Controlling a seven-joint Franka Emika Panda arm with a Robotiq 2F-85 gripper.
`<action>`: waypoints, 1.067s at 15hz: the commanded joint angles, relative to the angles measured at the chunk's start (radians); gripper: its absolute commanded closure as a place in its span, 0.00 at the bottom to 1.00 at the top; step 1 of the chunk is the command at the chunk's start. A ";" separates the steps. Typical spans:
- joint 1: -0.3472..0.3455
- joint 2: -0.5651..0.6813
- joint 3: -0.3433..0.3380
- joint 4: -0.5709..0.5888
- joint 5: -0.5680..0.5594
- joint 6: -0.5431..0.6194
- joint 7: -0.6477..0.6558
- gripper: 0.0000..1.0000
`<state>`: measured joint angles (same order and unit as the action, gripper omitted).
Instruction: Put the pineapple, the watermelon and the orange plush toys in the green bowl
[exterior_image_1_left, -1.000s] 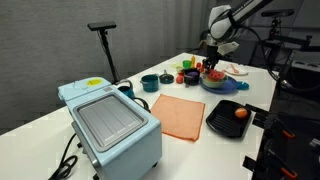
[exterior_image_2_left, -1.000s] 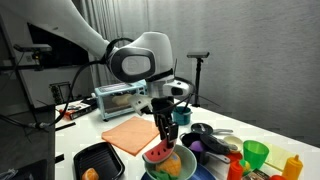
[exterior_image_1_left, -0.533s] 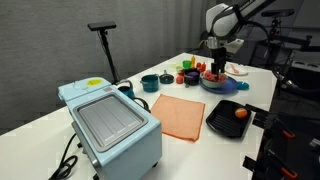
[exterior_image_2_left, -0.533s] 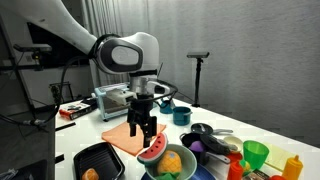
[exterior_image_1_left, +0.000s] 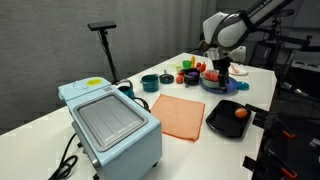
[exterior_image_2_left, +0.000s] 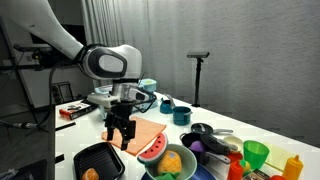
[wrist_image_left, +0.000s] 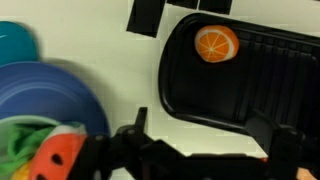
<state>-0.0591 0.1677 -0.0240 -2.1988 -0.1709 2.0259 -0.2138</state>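
We saw that the gripper had left the green bowl and swung over toward the ribbed black tray, its jaws wide apart and empty. The soft red watermelon wedge and the rounded pineapple lay in the bowl, as far as we could tell. The small round orange sat in the tray, so one toy remained.

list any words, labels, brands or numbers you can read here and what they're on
None can be read.
The yellowish sticker on top of the toaster oven in an exterior view is too small and blurred to read.
In the wrist view, the black tray, the blue plate and the black tape patches show no print.
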 joint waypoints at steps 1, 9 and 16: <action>0.009 0.020 0.027 -0.056 0.059 0.006 -0.089 0.00; 0.018 0.091 0.055 -0.093 0.073 -0.007 -0.126 0.00; 0.014 0.123 0.038 -0.101 0.019 -0.069 -0.109 0.00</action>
<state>-0.0438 0.2822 0.0226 -2.3003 -0.1357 1.9735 -0.3114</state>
